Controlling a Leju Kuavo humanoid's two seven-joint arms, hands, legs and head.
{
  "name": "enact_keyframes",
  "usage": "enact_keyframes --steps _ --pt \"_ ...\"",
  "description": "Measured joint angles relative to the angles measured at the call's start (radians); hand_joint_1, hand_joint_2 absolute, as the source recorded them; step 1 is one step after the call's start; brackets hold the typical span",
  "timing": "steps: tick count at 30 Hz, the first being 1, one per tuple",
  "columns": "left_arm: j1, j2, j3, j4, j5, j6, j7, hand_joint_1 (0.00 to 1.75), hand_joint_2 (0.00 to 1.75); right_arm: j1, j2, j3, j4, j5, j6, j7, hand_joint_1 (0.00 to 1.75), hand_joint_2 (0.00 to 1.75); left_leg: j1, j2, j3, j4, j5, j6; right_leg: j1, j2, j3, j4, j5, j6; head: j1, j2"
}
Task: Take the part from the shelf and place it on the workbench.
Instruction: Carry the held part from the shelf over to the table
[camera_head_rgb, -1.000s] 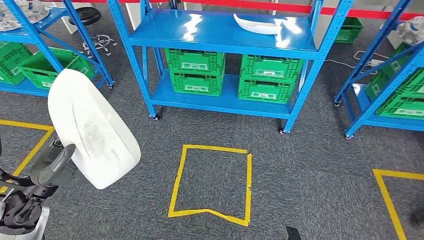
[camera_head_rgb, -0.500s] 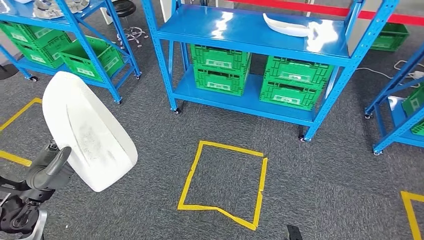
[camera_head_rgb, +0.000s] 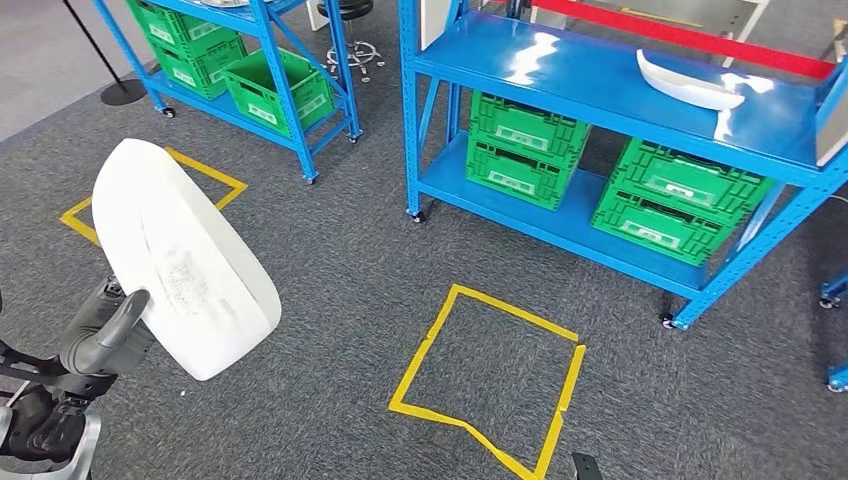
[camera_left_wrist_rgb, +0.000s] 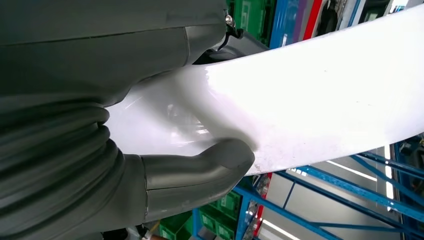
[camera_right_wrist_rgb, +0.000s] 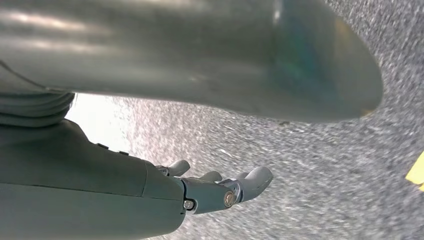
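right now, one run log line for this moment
left hand: holds large white curved plastic part | right hand: open, over grey carpet | placing: not yet

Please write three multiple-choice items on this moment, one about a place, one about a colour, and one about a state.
1. Where does the smaller white part lie?
A. On the top shelf of the blue rack
B. Inside a green crate
C. On the carpet

2. What colour is the tape square on the floor?
A. Red
B. Yellow
C. White

3. What is the left hand doing?
A. Hanging with nothing in it
B. Resting on a shelf
C. Holding the large white part

Answers:
1 A: the head view shows it on the glossy upper shelf, above the green crates.
2 B: its outline on the grey carpet is yellow.
3 C: in the left wrist view the thumb presses against the white part's edge, and the head view shows the part raised above the floor.
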Motion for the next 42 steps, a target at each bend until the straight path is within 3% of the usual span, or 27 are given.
enact_keyframes --steps 2,4,6,8,10,11,12,13,15,16,17,19,20,22,24,26,27,28,30,32,34,35,37,38,39,41,42 --pt "0.000 -0.001 0.000 -0.002 0.000 0.000 0.000 1.75 1.75 0.000 0.000 0.000 0.000 0.003 0.001 0.001 0.00 0.00 -0.001 -0.024 -0.010 0.004 0.002 -0.015 0.000 0.016 0.015 -0.037 0.005 -0.005 0.001 0.000" --pt "0.002 -0.001 0.002 -0.002 0.000 0.001 0.000 1.75 1.75 -0.001 0.001 0.000 0.000 0.007 0.001 0.002 0.00 0.00 0.001 -0.038 -0.017 0.000 0.009 -0.028 0.002 -0.009 0.017 -0.043 0.012 -0.019 0.001 0.000" --pt "0.002 0.002 0.005 -0.002 0.002 0.002 0.001 1.75 1.75 -0.003 0.001 0.000 0.000 0.011 0.002 0.001 0.00 0.00 -0.001 0.004 -0.035 0.029 -0.008 -0.037 0.001 -0.033 0.020 -0.051 0.018 -0.034 -0.004 0.000" --pt "0.000 0.004 0.008 -0.001 0.004 0.002 0.002 1.75 1.75 -0.001 0.001 0.000 0.000 0.015 0.003 0.001 0.00 0.00 -0.003 0.070 -0.083 0.133 -0.063 -0.044 0.003 -0.058 0.021 -0.056 0.019 -0.043 -0.012 0.000" --pt "0.002 0.003 0.008 0.002 0.004 0.002 0.004 1.75 1.75 0.002 0.001 0.000 0.000 0.017 0.005 0.001 0.00 0.00 0.001 0.093 -0.135 0.248 -0.111 -0.049 0.006 -0.087 0.020 -0.056 0.018 -0.046 -0.014 0.000" --pt "0.003 0.003 0.008 0.004 0.004 0.002 0.005 1.75 1.75 0.002 0.000 0.000 0.000 0.019 0.006 0.001 0.00 0.00 0.002 0.097 -0.141 0.266 -0.112 -0.049 0.007 -0.101 0.019 -0.055 0.017 -0.047 -0.014 0.000" --pt "0.003 0.002 0.008 0.006 0.004 0.002 0.005 1.75 1.75 0.001 0.000 0.000 0.000 0.021 0.008 0.001 0.00 0.00 0.002 0.102 -0.127 0.245 -0.095 -0.047 0.008 -0.116 0.020 -0.055 0.017 -0.046 -0.014 0.000" --pt "0.003 0.002 0.008 0.007 0.004 0.002 0.006 1.75 1.75 0.000 0.000 0.001 0.000 0.024 0.009 0.001 0.00 0.00 0.002 0.111 -0.094 0.190 -0.066 -0.044 0.009 -0.130 0.021 -0.055 0.015 -0.045 -0.014 0.000" --pt "-0.002 0.002 0.009 0.008 0.004 0.002 0.006 1.75 1.75 -0.001 0.000 0.002 0.000 0.029 0.012 0.001 0.00 0.00 -0.007 0.155 -0.017 0.055 -0.023 -0.032 0.012 -0.155 0.026 -0.055 0.011 -0.040 -0.014 0.000" --pt "-0.004 0.002 0.009 0.008 0.004 0.002 0.005 1.75 1.75 -0.002 0.000 0.003 0.000 0.032 0.013 0.001 0.00 0.00 -0.012 0.171 0.006 0.013 -0.014 -0.024 0.015 -0.166 0.029 -0.056 0.009 -0.036 -0.013 0.000" --pt "-0.006 0.002 0.009 0.009 0.004 0.002 0.005 1.75 1.75 -0.002 0.000 0.003 0.000 0.034 0.014 0.001 0.00 0.00 -0.017 0.177 0.015 -0.005 -0.014 -0.018 0.016 -0.177 0.031 -0.057 0.008 -0.031 -0.013 0.000" --pt "-0.007 0.004 0.011 0.011 0.004 0.001 0.003 1.75 1.75 -0.004 0.000 0.004 0.000 0.036 0.014 0.002 0.00 0.00 -0.020 0.151 0.014 -0.011 -0.009 -0.007 0.018 -0.200 0.037 -0.061 0.006 -0.021 -0.013 0.000" --pt "-0.006 0.006 0.012 0.012 0.004 0.000 0.003 1.75 1.75 -0.005 -0.001 0.005 0.000 0.037 0.015 0.001 0.00 0.00 -0.018 0.138 0.016 -0.016 -0.006 -0.002 0.016 -0.195 0.040 -0.059 0.001 -0.015 -0.013 0.000" --pt "-0.010 0.007 0.013 0.014 0.004 -0.001 0.001 1.75 1.75 -0.006 -0.002 0.008 0.000 0.039 0.016 0.000 0.00 0.00 -0.010 0.115 0.022 -0.027 0.001 0.010 0.012 -0.137 0.020 -0.006 -0.034 -0.006 -0.009 0.000" --pt "-0.014 0.005 0.013 0.019 0.004 -0.001 0.001 1.75 1.75 -0.003 -0.003 0.010 0.000 0.040 0.017 -0.002 0.00 0.00 -0.007 0.091 0.020 -0.028 0.004 0.016 0.010 -0.071 -0.044 0.125 -0.096 -0.003 -0.004 0.000" --pt "-0.012 0.002 0.013 0.024 0.004 -0.001 0.001 1.75 1.75 0.001 -0.004 0.010 0.000 0.040 0.017 -0.001 0.00 0.00 -0.007 0.062 0.016 -0.024 0.004 0.017 0.011 -0.054 -0.096 0.219 -0.118 -0.003 -0.001 0.000" --pt "-0.011 0.002 0.013 0.026 0.004 -0.001 0.002 1.75 1.75 0.001 -0.004 0.011 0.000 0.041 0.017 -0.001 0.00 0.00 -0.006 0.046 0.014 -0.021 0.003 0.016 0.010 -0.051 -0.097 0.211 -0.100 -0.003 0.000 0.000" --pt "-0.010 0.001 0.013 0.027 0.004 -0.001 0.001 1.75 1.75 0.001 -0.004 0.011 0.000 0.042 0.017 -0.002 0.00 0.00 -0.005 0.031 0.014 -0.017 0.002 0.014 0.009 -0.046 -0.078 0.164 -0.066 -0.004 0.000 0.000" --pt "-0.009 0.001 0.015 0.028 0.004 -0.001 -0.001 1.75 1.75 0.000 -0.005 0.015 0.000 0.050 0.017 -0.006 0.00 0.00 -0.002 0.003 0.009 -0.005 -0.003 0.004 0.003 -0.004 -0.018 0.029 -0.005 -0.001 0.001 0.000" --pt "-0.006 0.001 0.019 0.027 0.003 -0.001 -0.003 1.75 1.75 0.000 -0.005 0.020 0.000 0.060 0.018 -0.011 0.00 0.00 -0.001 -0.021 -0.001 0.002 -0.004 -0.010 0.000 0.026 0.012 -0.039 0.011 -0.003 0.001 0.000" --pt "0.002 0.003 0.026 0.025 0.001 0.000 -0.003 1.75 1.75 -0.001 -0.005 0.026 0.000 0.067 0.019 -0.014 0.00 0.00 0.001 -0.042 -0.008 -0.003 0.002 -0.025 0.002 0.009 0.015 -0.043 0.011 -0.014 0.001 0.000" --pt "0.007 0.006 0.031 0.024 0.001 0.000 -0.003 1.75 1.75 -0.001 -0.004 0.028 0.000 0.069 0.019 -0.016 0.00 0.00 0.001 -0.034 -0.010 -0.001 0.003 -0.031 0.003 -0.003 0.019 -0.047 0.013 -0.022 0.001 0.000" --pt "0.011 0.012 0.040 0.022 0.001 0.000 -0.003 1.75 1.75 -0.001 -0.004 0.031 0.000 0.071 0.019 -0.021 0.00 0.00 -0.002 0.023 -0.036 0.044 -0.022 -0.039 0.003 -0.031 0.026 -0.055 0.017 -0.036 -0.006 0.000" --pt "0.012 0.013 0.043 0.022 0.001 0.000 -0.003 1.75 1.75 0.000 -0.004 0.032 0.000 0.072 0.019 -0.022 0.00 0.00 -0.003 0.061 -0.060 0.096 -0.048 -0.041 0.006 -0.044 0.028 -0.057 0.016 -0.041 -0.010 0.000" --pt "0.013 0.013 0.044 0.022 0.001 0.000 -0.003 1.75 1.75 0.001 -0.004 0.033 0.000 0.072 0.019 -0.023 0.00 0.00 -0.002 0.084 -0.093 0.162 -0.079 -0.044 0.009 -0.059 0.028 -0.057 0.015 -0.045 -0.013 0.000" --pt "0.018 0.013 0.044 0.022 0.001 0.001 -0.002 1.75 1.75 0.002 -0.004 0.033 0.000 0.072 0.019 -0.023 0.00 0.00 0.000 0.097 -0.143 0.264 -0.113 -0.046 0.013 -0.090 0.029 -0.057 0.011 -0.049 -0.014 0.000" --pt "0.019 0.013 0.044 0.022 0.001 0.001 -0.002 1.75 1.75 0.001 -0.004 0.034 0.000 0.072 0.019 -0.023 0.00 0.00 0.000 0.099 -0.144 0.267 -0.104 -0.045 0.015 -0.105 0.030 -0.056 0.009 -0.050 -0.014 0.000"
